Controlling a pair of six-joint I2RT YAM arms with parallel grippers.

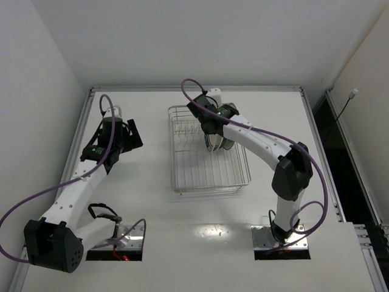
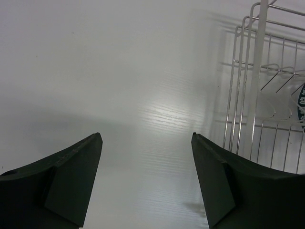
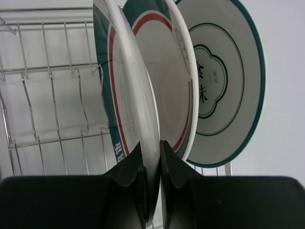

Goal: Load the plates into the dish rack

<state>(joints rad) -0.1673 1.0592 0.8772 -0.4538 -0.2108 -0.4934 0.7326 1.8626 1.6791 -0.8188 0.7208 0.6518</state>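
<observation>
The silver wire dish rack (image 1: 182, 170) stands at the table's middle. In the right wrist view, three plates stand upright on edge in the rack (image 3: 47, 95). My right gripper (image 3: 151, 143) is shut on the rim of the left one, a white plate with teal rim and red ring (image 3: 131, 86). A second red-ringed plate (image 3: 171, 81) stands close behind it, then a teal patterned plate (image 3: 224, 90). From above, my right gripper (image 1: 213, 129) is over the rack's back right. My left gripper (image 2: 146, 136) is open and empty left of the rack (image 2: 257, 95). No grey-ringed plate shows.
The left gripper (image 1: 130, 135) hovers over bare white table, a short way from the rack's left side. White walls close the table at the back and both sides. Purple cables loop over both arms.
</observation>
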